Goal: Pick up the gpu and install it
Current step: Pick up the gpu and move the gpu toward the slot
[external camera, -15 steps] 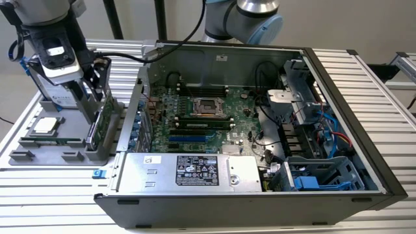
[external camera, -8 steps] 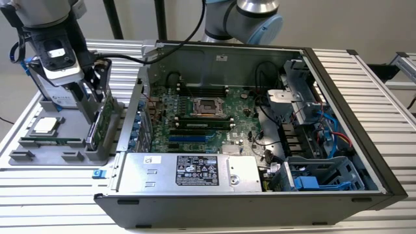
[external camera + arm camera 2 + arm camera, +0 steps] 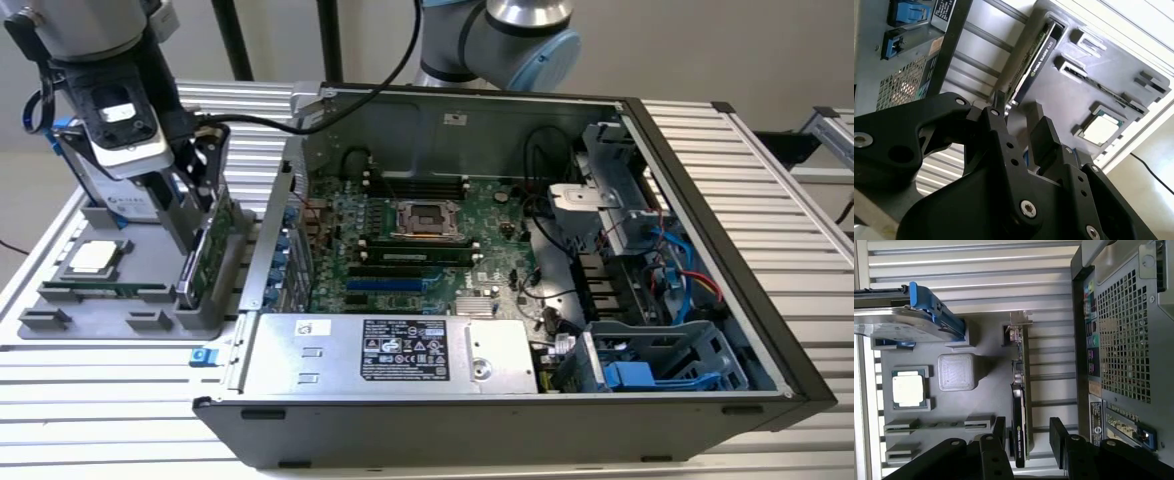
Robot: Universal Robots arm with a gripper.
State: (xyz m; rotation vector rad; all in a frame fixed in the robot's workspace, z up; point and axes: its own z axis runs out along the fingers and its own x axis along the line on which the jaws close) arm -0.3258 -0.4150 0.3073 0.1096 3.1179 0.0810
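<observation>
Spanning the whole scene is a ribbed silver metal tabletop [image 3: 761, 150], and on it lies a large open grey steel computer case [image 3: 467, 420] with its green motherboard [image 3: 507, 270] exposed. Just beside the case, on the exterior view's left, sits a flat grey plastic fixture tray [image 3: 80, 325]. Above that tray hangs the black two-fingered end effector [image 3: 1028, 434], its jaws spread apart and gripping nothing. Between them, in the first wrist view, stands the gpu [image 3: 1023, 390], a flat green circuit-board card with a black cooler block and a silver end bracket. It is upright on its long edge in a tray slot, and neither finger appears to touch it. I judge the card light and stiff but fragile. The two flat faces near the upper edge, across the cooler block, look like the safest hold, clear of the small soldered parts.
</observation>
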